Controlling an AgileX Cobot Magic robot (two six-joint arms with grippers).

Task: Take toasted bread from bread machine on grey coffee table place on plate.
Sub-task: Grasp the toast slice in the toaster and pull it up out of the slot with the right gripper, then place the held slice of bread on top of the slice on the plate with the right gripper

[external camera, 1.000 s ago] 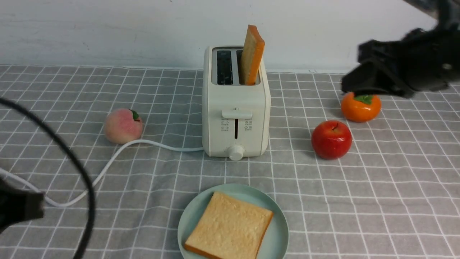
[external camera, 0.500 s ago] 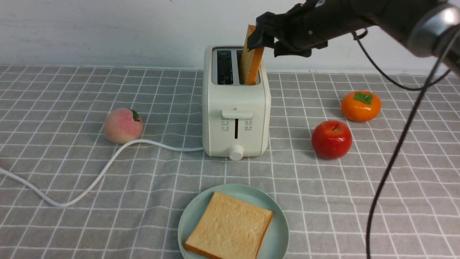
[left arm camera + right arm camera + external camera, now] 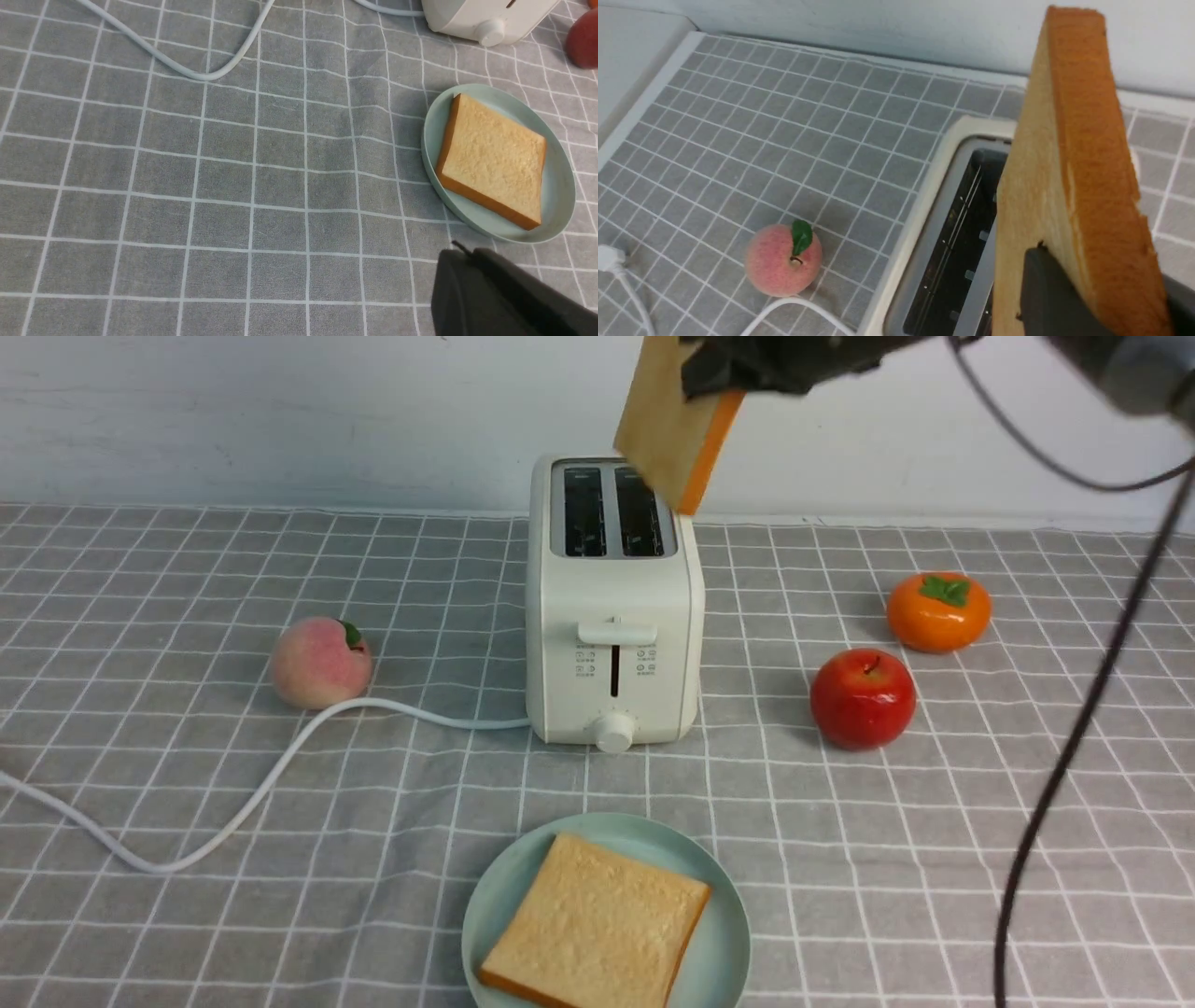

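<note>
Two arms serve one broad grey coffee table (image 3: 373, 896), whose grid-patterned cloth reaches back to the wall. Near the middle of its rear edge stands the bread machine (image 3: 611, 597), cream-white, both slots empty. Between it and the table's front edge lies the plate (image 3: 724, 933), pale green, bearing one slice of toast (image 3: 597, 919) turned askew to the rim. The second slice (image 3: 677, 420) hangs tilted above the machine's right slot, clear of it. Smaller still are the apple (image 3: 862, 698) and persimmon (image 3: 938, 612), toward the table's right side, and the peach (image 3: 321, 663), left of the machine.

Step in hand, as judged: carrying the second slice to the plate. It is best raised a little further before travelling forward — its lower corner hangs close over the housing — then levelled and lowered slowly onto the first slice, so that neither slides over the rim.

End effectors: the right gripper (image 3: 1106, 289) is parted by just the thickness of the second slice, one finger against each face, gripping it near an edge. The left gripper (image 3: 486, 280), beside the plate in its wrist view, is closed and holds nothing visible.
</note>
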